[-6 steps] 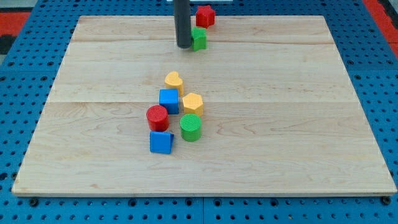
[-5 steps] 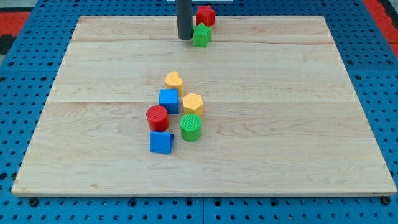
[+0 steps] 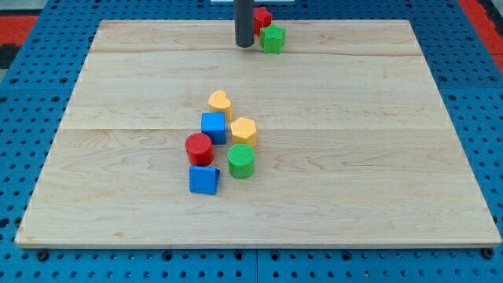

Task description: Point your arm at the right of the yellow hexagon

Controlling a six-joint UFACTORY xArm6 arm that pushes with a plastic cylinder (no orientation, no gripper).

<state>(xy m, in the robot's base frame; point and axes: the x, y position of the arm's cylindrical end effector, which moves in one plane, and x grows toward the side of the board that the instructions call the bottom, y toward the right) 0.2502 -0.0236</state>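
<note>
The yellow hexagon (image 3: 244, 130) sits near the middle of the wooden board (image 3: 377, 157), in a cluster of blocks. My tip (image 3: 244, 45) is far from it, near the view's top, just left of a red block (image 3: 262, 17) and a green block (image 3: 273, 38). The rod comes down from the view's top edge. The space right of the yellow hexagon holds no block.
Around the hexagon lie a yellow heart (image 3: 219, 102), a blue cube (image 3: 213, 127), a red cylinder (image 3: 199, 148), a green cylinder (image 3: 241, 160) and a blue block (image 3: 204, 179). A blue pegboard (image 3: 479, 102) surrounds the board.
My tip has moved to the view's right and slightly up. The green block has been pushed right and up, and now sits beside the red block.
</note>
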